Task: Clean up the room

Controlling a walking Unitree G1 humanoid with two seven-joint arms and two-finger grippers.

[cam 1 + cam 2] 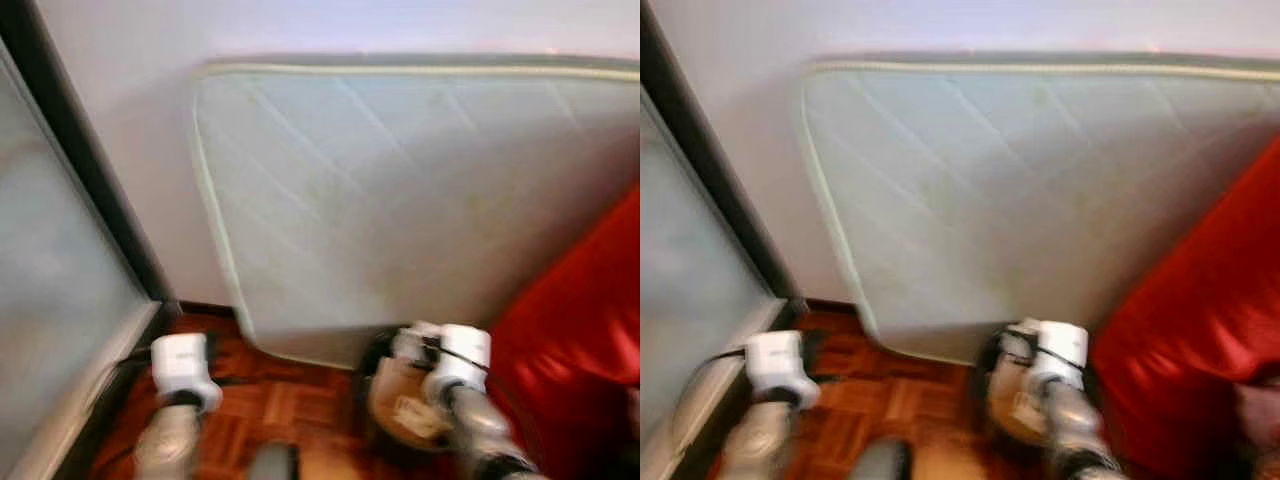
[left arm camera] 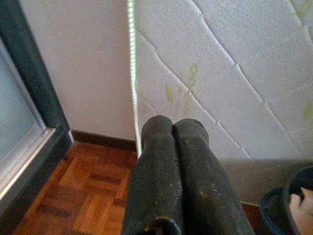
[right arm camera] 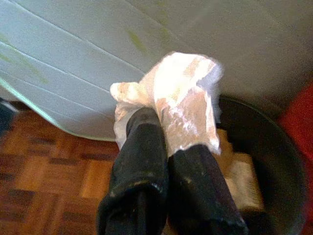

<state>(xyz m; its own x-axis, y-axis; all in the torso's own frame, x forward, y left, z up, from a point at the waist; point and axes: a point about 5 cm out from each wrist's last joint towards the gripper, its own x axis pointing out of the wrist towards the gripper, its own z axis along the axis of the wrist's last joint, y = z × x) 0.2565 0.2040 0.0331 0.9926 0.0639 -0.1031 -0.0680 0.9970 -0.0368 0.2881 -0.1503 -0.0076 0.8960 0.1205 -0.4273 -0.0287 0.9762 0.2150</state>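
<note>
Up over the black bin [image 3: 274, 161], the right gripper [image 3: 164, 122] clenches a crumpled plastic wrapper [image 3: 181, 98]; the left gripper [image 2: 173, 128] hangs clenched, holding nothing, near the mattress [image 1: 400, 190].

Soft daylight fills the room. Both eye views are smeared by motion blur, while the wrist views stay sharper. The pale quilted mattress [image 1: 400, 200] shades the reddish parquet floor [image 2: 83, 186] beneath it.

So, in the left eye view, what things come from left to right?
Glass door → left gripper → mattress → right gripper above the bin → red cloth.
</note>
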